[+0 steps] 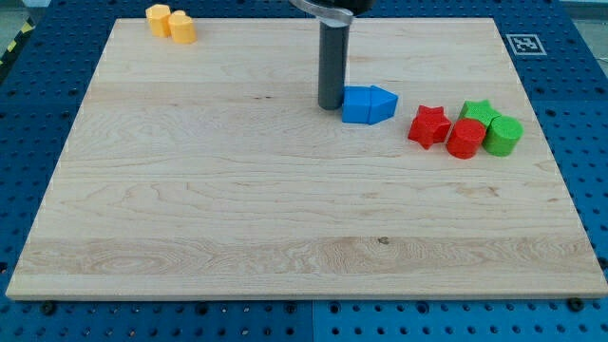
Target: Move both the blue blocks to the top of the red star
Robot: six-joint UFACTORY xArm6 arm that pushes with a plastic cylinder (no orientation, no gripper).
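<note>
Two blue blocks sit pressed together a little right of the board's centre: a blue cube (pixel 356 105) on the left and a blue wedge-shaped block (pixel 383 103) on its right. My tip (pixel 330 104) stands right against the left side of the blue cube. The red star (pixel 428 125) lies to the right of the blue pair and slightly lower in the view, with a small gap between them.
A red cylinder (pixel 465 139) touches the red star's right side. A green star (pixel 479 113) and a green cylinder (pixel 503 136) sit next to it. Two yellow blocks (pixel 170 22) lie at the view's top left. The wooden board (pixel 285 218) ends in blue table.
</note>
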